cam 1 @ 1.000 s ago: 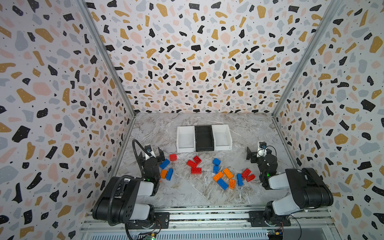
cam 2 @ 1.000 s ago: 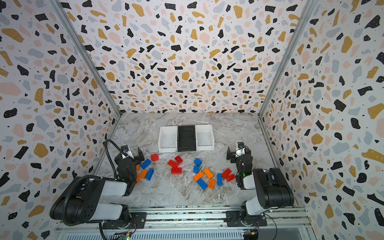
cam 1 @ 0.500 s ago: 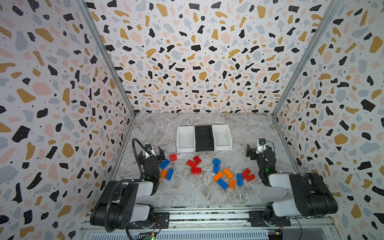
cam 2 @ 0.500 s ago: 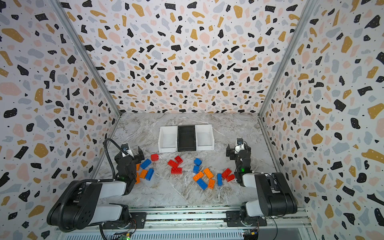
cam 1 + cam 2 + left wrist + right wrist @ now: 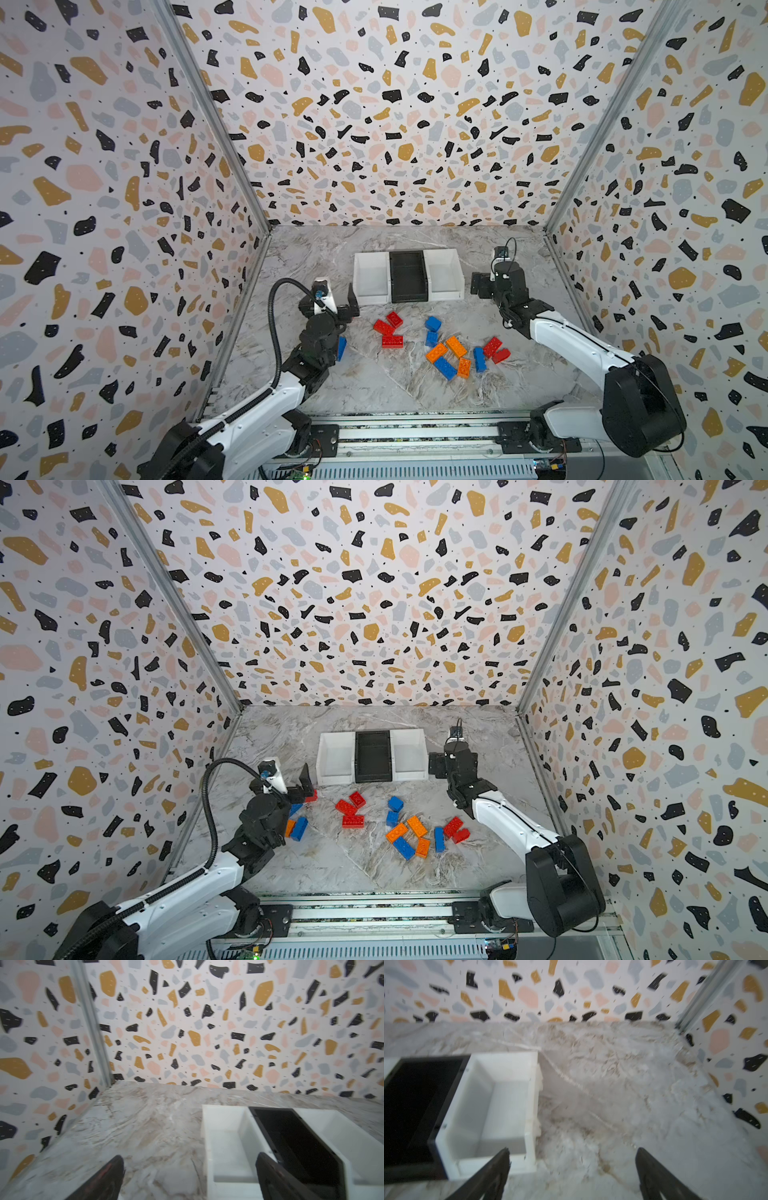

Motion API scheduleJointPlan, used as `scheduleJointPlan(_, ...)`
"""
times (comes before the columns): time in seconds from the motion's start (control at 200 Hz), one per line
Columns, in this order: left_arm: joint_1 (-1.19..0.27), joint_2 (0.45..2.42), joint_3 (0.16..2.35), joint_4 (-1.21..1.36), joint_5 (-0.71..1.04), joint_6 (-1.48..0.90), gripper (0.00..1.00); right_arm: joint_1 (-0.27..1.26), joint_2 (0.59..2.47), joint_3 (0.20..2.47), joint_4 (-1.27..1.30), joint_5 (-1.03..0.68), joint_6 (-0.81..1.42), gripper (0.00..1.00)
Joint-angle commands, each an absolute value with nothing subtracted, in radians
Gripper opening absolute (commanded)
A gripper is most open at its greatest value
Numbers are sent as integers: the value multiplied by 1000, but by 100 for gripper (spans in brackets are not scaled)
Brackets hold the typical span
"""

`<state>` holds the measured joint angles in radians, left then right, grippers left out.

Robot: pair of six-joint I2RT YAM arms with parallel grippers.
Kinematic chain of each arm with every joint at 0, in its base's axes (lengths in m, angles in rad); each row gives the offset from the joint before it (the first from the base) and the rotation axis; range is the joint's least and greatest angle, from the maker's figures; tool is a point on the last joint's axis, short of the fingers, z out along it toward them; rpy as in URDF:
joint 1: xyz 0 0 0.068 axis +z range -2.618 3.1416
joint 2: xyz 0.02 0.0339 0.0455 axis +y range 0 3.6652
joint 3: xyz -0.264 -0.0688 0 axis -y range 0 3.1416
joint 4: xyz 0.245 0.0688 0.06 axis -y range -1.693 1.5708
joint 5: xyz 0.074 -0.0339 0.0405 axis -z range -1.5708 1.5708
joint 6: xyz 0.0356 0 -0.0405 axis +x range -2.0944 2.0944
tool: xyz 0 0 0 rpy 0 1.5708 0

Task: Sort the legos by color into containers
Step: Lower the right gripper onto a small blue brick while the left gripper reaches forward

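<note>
Speckled walls stand around a gray marble tabletop (image 5: 374, 390). At the back sit three bins, side by side and touching: a left white bin (image 5: 371, 279), a black bin (image 5: 408, 276) and a right white bin (image 5: 444, 274). All three look empty. A second ago both arms were tucked low near the front. Now they have stretched out toward the bins. The left tool (image 5: 190, 1159) is wide open with nothing in it. It hangs just in front of the left white bin's near corner. The right tool (image 5: 573, 1153) is spread open and empty too, just beside the right white bin. The legos (image 5: 451, 353) all lie on the tabletop, closer to the front than both tools. A blue brick (image 5: 298, 828) and an orange brick (image 5: 289, 827) lie under the left arm. So I think sorting has not begun, and each tool must come back down to a brick.
</note>
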<state>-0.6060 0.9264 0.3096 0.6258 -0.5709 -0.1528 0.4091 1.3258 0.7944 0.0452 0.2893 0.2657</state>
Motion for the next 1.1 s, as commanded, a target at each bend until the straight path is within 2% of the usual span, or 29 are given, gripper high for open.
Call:
scheduleJointPlan(0.0,-773,890,267,586,-665,-223,100,483,1324,819,-137,189,336,86)
scheduleJointPlan(0.125,-1015,883,231,563,-852,-223,100,596,1354,824,-130,157,340,84)
scheduleJointPlan(0.25,-1131,909,258,465,-944,-243,100,631,1427,853,-127,79,319,79)
scheduleJointPlan(0.546,-1141,904,294,409,-896,-261,100,676,1575,951,-170,-32,255,68)
scheduleJointPlan(0.876,-1141,894,298,382,-885,-254,100,697,1661,991,-201,-81,236,66)
scheduleJointPlan(1.096,-1141,894,305,380,-880,-246,100,698,1734,1034,-248,-59,226,54)
